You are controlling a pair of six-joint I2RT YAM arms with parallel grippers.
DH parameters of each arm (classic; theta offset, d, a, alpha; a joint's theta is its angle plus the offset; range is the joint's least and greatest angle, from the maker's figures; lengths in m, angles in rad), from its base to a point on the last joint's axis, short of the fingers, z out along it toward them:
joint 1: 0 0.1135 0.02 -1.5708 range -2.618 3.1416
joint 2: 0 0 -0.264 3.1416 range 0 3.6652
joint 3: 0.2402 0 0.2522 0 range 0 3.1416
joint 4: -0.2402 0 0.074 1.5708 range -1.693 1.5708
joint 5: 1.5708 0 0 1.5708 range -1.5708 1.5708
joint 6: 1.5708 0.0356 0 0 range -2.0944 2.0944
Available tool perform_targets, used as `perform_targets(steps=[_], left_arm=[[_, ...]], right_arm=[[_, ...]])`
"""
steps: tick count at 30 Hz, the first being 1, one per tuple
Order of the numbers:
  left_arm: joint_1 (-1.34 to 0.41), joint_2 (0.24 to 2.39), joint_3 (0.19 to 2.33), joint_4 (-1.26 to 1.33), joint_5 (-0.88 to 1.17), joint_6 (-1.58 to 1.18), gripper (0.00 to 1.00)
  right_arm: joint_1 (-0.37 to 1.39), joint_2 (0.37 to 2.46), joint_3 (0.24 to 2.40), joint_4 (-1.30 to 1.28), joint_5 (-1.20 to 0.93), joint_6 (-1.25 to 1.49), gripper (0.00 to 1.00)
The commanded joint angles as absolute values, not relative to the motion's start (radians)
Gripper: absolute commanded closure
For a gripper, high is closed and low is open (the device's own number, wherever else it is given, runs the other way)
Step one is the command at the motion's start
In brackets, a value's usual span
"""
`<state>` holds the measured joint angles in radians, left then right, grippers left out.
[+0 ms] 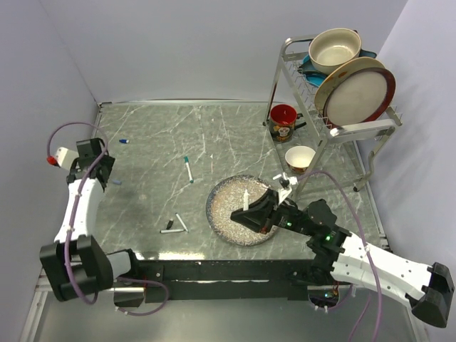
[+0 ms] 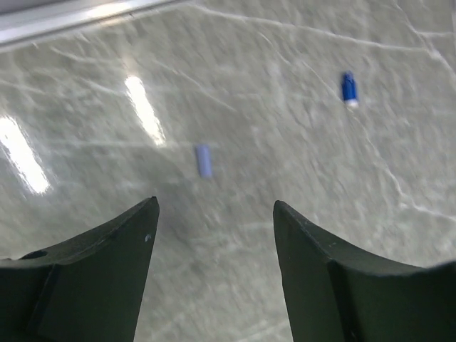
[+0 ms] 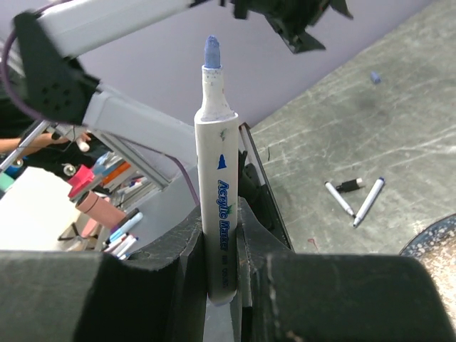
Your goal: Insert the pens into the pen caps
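Left gripper [image 2: 214,214], jaws apart, hovers over a small pale-blue plastic cap [image 2: 204,160], apparently needing descent to grasp; right gripper [image 3: 221,256] clamps an upright white blue-tipped marker [image 3: 219,142].

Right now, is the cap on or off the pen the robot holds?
Off. The pen clamped in the right gripper shows its bare blue tip.

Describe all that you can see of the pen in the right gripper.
The pen is a slim white plastic marker with blue print reading "Acrylic Marker" and a bare blue tip, uncapped, pointing up. Dark specks soil its neck. It stands upright, its lower barrel clamped between the right gripper's fingers, above the plate.
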<state>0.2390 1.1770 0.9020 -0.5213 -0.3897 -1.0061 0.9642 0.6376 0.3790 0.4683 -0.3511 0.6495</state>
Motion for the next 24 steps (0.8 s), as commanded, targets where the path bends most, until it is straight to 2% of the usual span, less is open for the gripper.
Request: perform_targets(steps=[1, 7, 13, 17, 20, 21, 23, 24], left_arm=[[0.337, 1.235, 0.950, -0.405, -0.263, -0.855, 0.30], [0.341, 1.350, 0.979, -0.310, -0.264, -0.730, 0.33], [0.341, 1.517, 1.042, -0.256, -0.106, -0.652, 0.34], [0.342, 1.598, 1.068, -0.226, -0.080, -0.637, 0.40], [0.341, 1.657, 1.080, -0.222, -0.032, -0.630, 0.53], [0.341, 1.669, 1.081, -0.224, -0.019, -0.637, 0.61], [0.341, 1.687, 1.068, -0.216, -0.014, -0.640, 0.69], [0.341, 1.693, 1.069, -0.222, -0.032, -0.638, 0.78]], right_arm=[[0.969, 0.584, 0.396, 0.413, -0.351, 0.585, 1.00], [0.969, 0.565, 0.387, 0.425, -0.379, 0.591, 1.00], [0.969, 0.526, 0.399, 0.390, -0.384, 0.584, 1.00], [0.969, 0.473, 0.393, 0.353, -0.345, 0.574, 1.00], [0.969, 0.451, 0.374, 0.336, -0.321, 0.560, 1.00], [0.968, 0.449, 0.371, 0.330, -0.311, 0.557, 1.00], [0.969, 0.445, 0.371, 0.324, -0.307, 0.557, 1.00], [0.969, 0.442, 0.370, 0.327, -0.310, 0.557, 1.00]])
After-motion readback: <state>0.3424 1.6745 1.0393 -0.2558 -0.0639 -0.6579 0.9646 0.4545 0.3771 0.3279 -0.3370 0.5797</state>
